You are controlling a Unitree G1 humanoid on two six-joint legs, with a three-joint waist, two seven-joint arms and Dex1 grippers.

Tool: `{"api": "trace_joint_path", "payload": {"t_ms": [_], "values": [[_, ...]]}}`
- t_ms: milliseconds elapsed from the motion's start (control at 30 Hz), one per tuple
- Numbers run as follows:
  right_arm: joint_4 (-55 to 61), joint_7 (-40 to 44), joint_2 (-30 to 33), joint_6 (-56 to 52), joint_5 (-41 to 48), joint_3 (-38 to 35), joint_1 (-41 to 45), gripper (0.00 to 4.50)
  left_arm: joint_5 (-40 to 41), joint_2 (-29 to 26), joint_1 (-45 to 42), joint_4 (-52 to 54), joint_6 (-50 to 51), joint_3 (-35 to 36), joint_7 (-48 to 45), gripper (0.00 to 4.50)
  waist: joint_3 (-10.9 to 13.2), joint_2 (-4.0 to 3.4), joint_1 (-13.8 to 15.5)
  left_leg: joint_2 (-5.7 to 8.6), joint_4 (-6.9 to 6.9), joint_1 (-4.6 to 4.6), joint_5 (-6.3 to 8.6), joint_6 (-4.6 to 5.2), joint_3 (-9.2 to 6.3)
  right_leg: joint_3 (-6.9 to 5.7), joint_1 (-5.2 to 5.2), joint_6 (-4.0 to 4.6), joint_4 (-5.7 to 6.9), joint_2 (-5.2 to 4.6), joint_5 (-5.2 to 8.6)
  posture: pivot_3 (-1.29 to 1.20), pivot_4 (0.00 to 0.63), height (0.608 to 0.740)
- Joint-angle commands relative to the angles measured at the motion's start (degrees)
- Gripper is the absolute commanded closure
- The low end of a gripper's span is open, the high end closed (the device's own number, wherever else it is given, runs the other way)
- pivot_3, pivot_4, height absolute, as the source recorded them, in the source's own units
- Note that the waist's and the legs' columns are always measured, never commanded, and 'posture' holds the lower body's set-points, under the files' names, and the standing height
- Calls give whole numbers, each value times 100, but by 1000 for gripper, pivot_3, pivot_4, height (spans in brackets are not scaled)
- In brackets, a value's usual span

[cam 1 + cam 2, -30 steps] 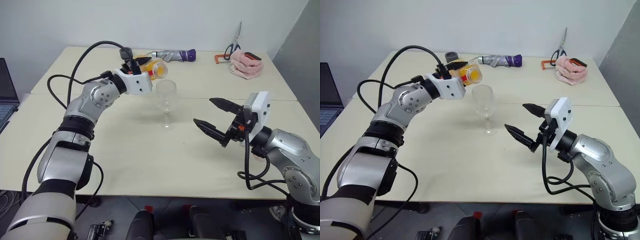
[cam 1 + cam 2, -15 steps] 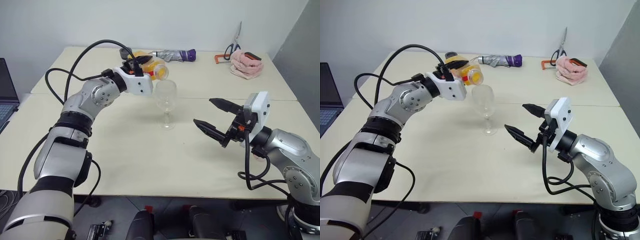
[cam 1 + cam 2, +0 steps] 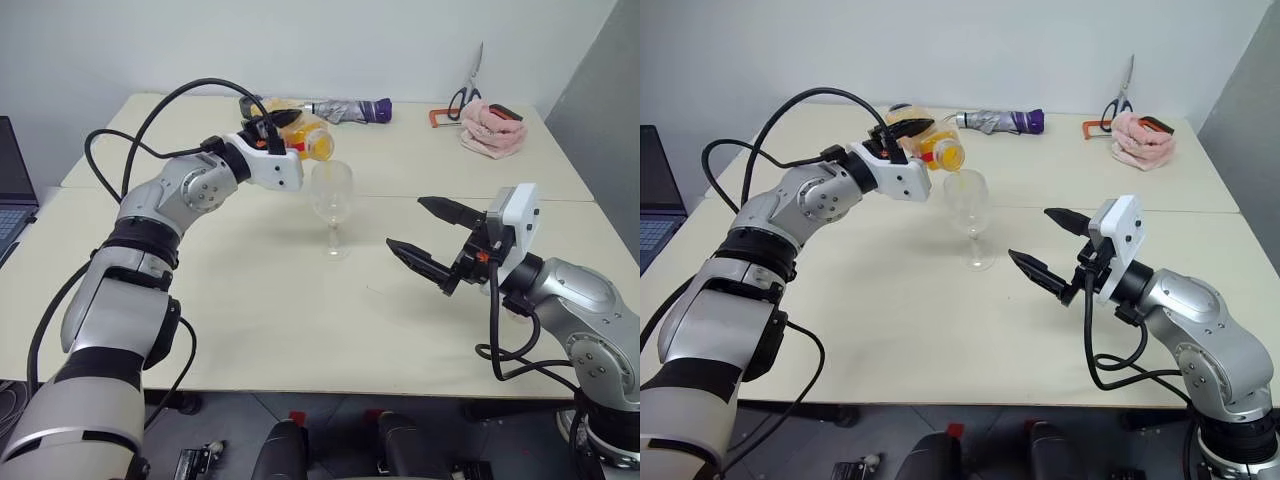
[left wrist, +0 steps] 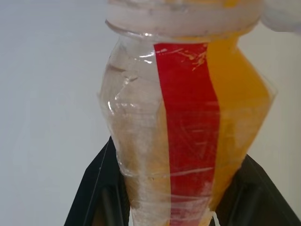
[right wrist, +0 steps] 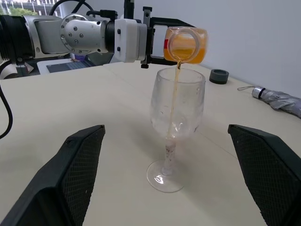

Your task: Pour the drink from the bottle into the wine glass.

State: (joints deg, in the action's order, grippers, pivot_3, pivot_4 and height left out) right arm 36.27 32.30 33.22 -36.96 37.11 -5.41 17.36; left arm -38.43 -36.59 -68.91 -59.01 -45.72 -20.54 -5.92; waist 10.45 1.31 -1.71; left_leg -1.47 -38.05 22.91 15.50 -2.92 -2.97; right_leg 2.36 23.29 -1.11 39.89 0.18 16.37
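Note:
The wine glass (image 3: 332, 195) stands upright on the pale table (image 3: 250, 300), near its middle. My left gripper (image 3: 288, 128) is shut on the bottle (image 3: 308, 141), which lies tipped on its side with its open mouth just over the glass rim. In the right wrist view a thin stream of the orange drink (image 5: 175, 94) falls from the bottle (image 5: 185, 44) into the wine glass (image 5: 176, 106). The left wrist view shows the bottle's red label strip (image 4: 186, 117) between my black fingers (image 4: 96, 188). My right gripper (image 3: 405, 222) hovers open and empty to the right of the glass.
At the table's far edge lie a folded umbrella (image 3: 345, 108), scissors (image 3: 465, 90), a pink cloth (image 3: 492, 128) and a small dark round object (image 3: 252, 103). A laptop (image 3: 10, 190) sits at the far left.
My left wrist has rolled and tipped the bottle further, bringing its mouth over the glass rim; drink now streams out. The right arm has not moved.

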Motion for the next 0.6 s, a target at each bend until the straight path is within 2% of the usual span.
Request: {"api": "trace_joint_path", "payload": {"t_ms": [33, 600], "values": [[236, -10, -6, 85, 46, 4, 8, 0, -15, -151, -360, 49, -109, 42, 265, 2714, 0, 0, 0, 0, 0, 0, 0, 0, 0, 0, 0, 0, 0, 0, 0, 0, 150, 740], [243, -1, -104, 221, 93, 5, -32, 0, -212, -196, -526, -99, -198, -44, 447, 2714, 0, 0, 0, 1, -1, 0, 0, 0, 1, 0, 0, 0, 1, -1, 0, 0, 150, 740]]}}
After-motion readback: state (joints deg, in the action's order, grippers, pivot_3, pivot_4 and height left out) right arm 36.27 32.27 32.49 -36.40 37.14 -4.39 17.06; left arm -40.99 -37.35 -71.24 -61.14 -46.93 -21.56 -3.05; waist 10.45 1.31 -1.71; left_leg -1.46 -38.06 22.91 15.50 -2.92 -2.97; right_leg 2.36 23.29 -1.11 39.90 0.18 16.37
